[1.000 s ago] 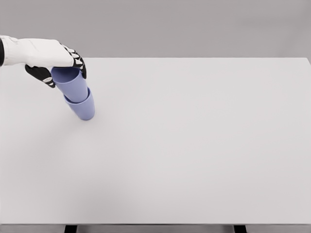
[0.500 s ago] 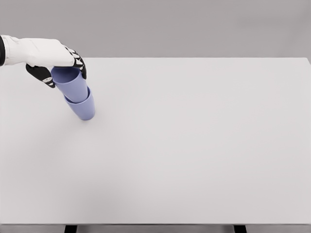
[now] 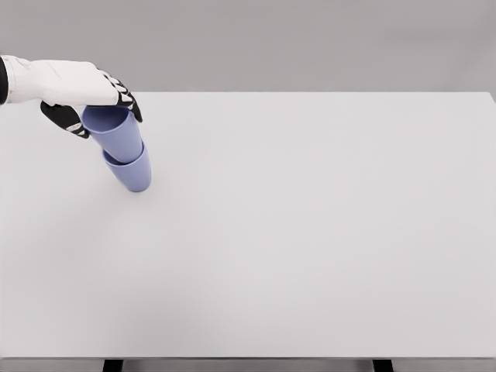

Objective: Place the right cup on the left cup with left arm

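Observation:
Two lavender cups stand nested and leaning at the table's far left. The upper cup (image 3: pixel 116 133) sits inside the lower cup (image 3: pixel 133 175), which rests on the white table (image 3: pixel 310 232). My left hand (image 3: pixel 105 115) reaches in from the left edge and is shut on the upper cup's rim. Its thumb is on the left side and its fingers (image 3: pixel 132 103) are on the right. The right arm does not show.
The grey table top stretches wide to the right and toward the front edge. Its back edge runs just behind the hand.
The fingers of my left hand have shifted slightly outward and to the right on the rim. The nested cups have barely moved.

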Controlling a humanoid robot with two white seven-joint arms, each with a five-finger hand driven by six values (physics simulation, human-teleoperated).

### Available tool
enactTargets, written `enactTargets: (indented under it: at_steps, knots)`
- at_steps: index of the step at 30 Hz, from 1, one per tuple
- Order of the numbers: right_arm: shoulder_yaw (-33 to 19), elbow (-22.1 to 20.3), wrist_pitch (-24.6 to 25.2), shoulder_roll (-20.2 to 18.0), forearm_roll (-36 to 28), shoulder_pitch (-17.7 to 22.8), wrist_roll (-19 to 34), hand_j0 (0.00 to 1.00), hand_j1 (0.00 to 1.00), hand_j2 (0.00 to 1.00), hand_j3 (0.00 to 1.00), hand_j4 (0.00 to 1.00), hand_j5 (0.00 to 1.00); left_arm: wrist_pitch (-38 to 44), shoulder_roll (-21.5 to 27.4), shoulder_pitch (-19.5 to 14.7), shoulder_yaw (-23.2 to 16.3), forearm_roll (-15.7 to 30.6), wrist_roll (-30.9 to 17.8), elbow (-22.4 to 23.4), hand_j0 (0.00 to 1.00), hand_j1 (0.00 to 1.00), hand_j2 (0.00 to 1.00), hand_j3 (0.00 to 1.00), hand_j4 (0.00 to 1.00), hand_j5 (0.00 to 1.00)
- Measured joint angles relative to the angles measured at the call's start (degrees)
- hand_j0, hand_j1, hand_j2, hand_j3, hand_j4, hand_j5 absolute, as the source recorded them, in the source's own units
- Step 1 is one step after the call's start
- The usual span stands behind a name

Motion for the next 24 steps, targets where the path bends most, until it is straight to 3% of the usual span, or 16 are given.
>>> enactTargets:
  at_steps: [14, 16, 19, 24]
  knots:
    - [0.0, 0.0, 0.01, 0.0, 0.0, 0.0, 0.0, 1.0, 1.0, 1.0, 1.0, 1.0, 1.0, -0.01, 0.18, 0.09, 0.0, -0.02, 0.0, -0.03, 0.92, 0.92, 0.92, 0.92, 0.92, 0.92]
    - [0.0, 0.0, 0.0, 0.0, -0.01, 0.0, 0.0, 1.0, 1.0, 1.0, 1.0, 1.0, 1.0, -0.02, 0.24, 0.0, 0.07, 0.01, 0.0, -0.05, 0.98, 0.98, 0.98, 0.98, 0.98, 0.98]
    - [0.0, 0.0, 0.0, 0.0, 0.0, 0.0, 0.0, 1.0, 1.0, 1.0, 1.0, 1.0, 1.0, -0.07, 0.41, -0.27, 0.52, 0.34, 0.0, -0.34, 1.0, 1.0, 1.0, 1.0, 1.0, 1.0]
    - [-0.01, 0.0, -0.01, 0.0, 0.0, 0.0, 0.0, 1.0, 1.0, 1.0, 1.0, 1.0, 1.0, -3.22, 2.87, 0.44, 5.47, 1.07, -0.01, -3.1, 1.0, 1.0, 1.0, 1.0, 1.0, 1.0]
